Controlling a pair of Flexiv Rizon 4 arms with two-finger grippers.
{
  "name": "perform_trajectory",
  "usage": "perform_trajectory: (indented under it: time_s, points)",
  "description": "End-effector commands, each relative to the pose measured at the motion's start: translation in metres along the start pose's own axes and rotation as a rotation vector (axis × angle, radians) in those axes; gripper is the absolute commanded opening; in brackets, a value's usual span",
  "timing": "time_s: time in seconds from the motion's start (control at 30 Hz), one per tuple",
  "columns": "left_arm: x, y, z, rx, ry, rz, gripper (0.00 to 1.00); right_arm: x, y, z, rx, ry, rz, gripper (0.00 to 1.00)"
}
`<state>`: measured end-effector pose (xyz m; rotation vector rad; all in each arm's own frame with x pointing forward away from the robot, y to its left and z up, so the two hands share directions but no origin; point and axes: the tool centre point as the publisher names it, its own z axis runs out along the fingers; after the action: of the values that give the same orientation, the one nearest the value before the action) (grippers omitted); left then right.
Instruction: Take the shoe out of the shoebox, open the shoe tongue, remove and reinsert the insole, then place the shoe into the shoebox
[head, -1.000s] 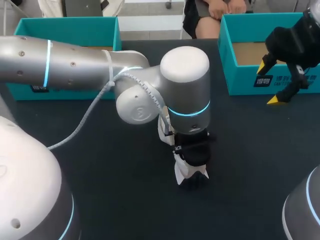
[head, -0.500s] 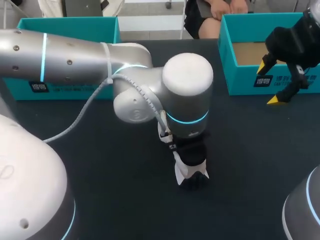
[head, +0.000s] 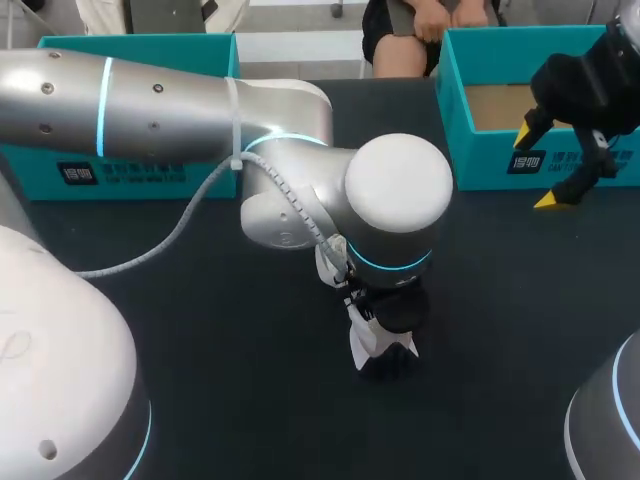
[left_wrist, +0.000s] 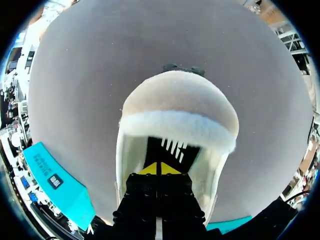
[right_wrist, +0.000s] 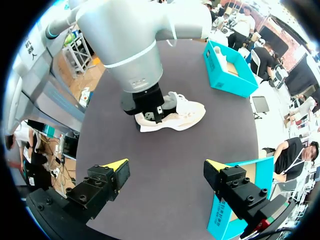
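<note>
Your left end effector (left_wrist: 160, 169) sits narrow, tips pressed together, inside the shoe (left_wrist: 180, 100); I cannot tell whether it pinches the insole. Your right end effector (right_wrist: 166, 163) hangs wide and empty beside the box (head: 480, 165). The shoe is out on the desk (head: 200, 330), so I judge the insole work and the boxing are left.

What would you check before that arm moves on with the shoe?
1. The shoe is out of its box, standing on the table: ok.
2. The left fingers are down inside the shoe's opening: ok.
3. The left fingers grip the insole: cannot tell; their tips are together, but what lies between them is hidden.
4. The right fingers are open and empty: ok.
5. The right fingers steady the shoe: not ok; they hang apart from it, near the box.
6. The box is open on top: ok.
</note>
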<state>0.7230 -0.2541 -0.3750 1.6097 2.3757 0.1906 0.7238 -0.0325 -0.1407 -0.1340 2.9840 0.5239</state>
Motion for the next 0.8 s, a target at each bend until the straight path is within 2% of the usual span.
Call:
perform_trajectory:
  time_s: [0.03,0.17,0.27,0.3,0.33,0.37,0.4,0.57,0.8]
  points:
    - [0.005,0.011,-0.014,-0.045,-0.017,-0.033,0.17,-0.002,0.001,0.001,0.003,0.005,0.001,1.0]
    - [0.001,0.022,-0.015,-0.047,-0.015,-0.053,0.15,-0.002,0.001,0.001,0.003,0.005,0.001,1.0]
    - [0.0,0.027,-0.015,-0.045,0.001,-0.041,0.31,-0.002,0.001,0.001,0.003,0.005,0.001,1.0]
    - [0.001,0.027,-0.016,-0.053,0.002,-0.029,0.43,-0.002,0.001,0.001,0.003,0.005,0.001,1.0]
    - [0.003,0.028,-0.018,-0.051,0.005,-0.018,0.6,-0.002,0.001,0.001,0.003,0.005,0.001,1.0]
    - [0.003,0.028,-0.019,-0.048,0.007,-0.008,0.89,-0.002,0.001,0.001,0.003,0.005,0.001,1.0]
    - [0.004,0.027,-0.021,-0.04,0.01,0.012,1.0,-0.002,0.001,0.001,0.003,0.005,0.001,1.0]
    - [0.006,0.026,-0.024,-0.048,0.039,0.095,1.0,-0.002,0.001,0.001,0.003,0.005,0.001,1.0]
    - [0.008,0.021,-0.019,-0.11,0.082,0.199,1.0,-0.002,0.001,0.001,0.003,0.005,0.001,1.0]
